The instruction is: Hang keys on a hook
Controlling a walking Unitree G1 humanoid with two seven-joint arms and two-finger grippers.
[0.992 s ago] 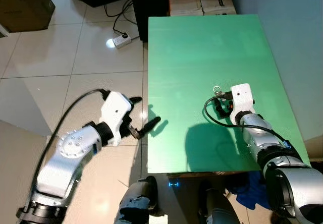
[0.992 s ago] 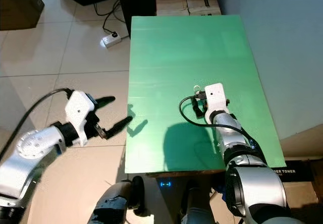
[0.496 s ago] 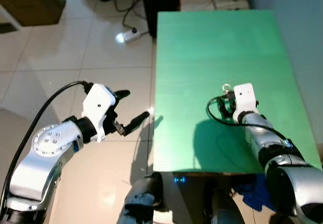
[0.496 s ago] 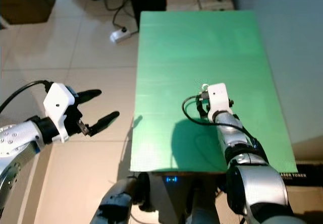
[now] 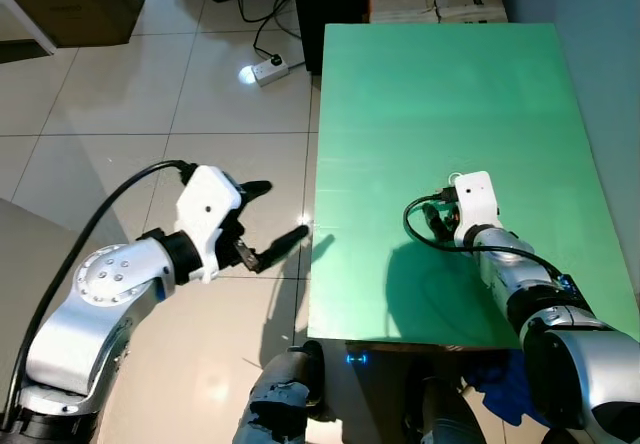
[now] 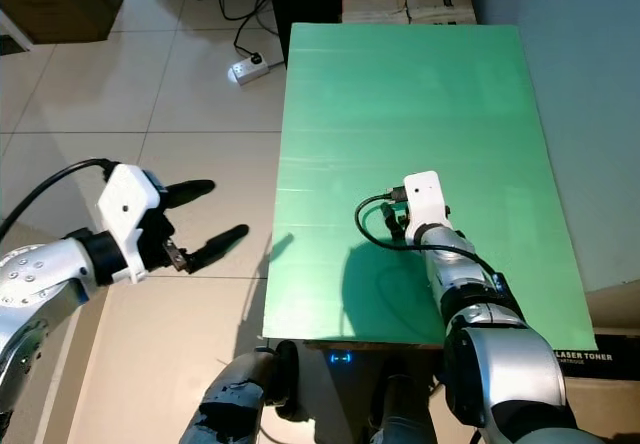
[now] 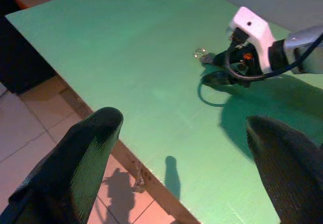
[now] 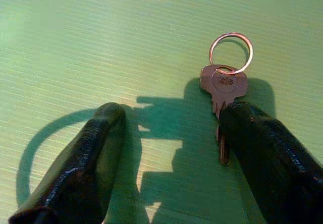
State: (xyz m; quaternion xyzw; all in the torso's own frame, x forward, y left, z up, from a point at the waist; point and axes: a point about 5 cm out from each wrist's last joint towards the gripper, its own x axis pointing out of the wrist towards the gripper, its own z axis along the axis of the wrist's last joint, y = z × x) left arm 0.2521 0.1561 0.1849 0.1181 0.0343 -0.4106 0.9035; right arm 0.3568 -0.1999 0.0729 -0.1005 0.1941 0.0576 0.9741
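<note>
Key on small silver ring.

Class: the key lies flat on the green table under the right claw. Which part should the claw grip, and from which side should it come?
Probably the key's round head, from straight above, one finger on each flat edge. The key lies flat on the green table, blade partly under one finger of the open right claw, ring free beyond, ready for hooking.

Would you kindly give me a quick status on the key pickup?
Right hand open, low over green table, one finger overlapping key. Key flat, not gripped. Left hand open over floor. Clear hook seen on table's side edge.
</note>
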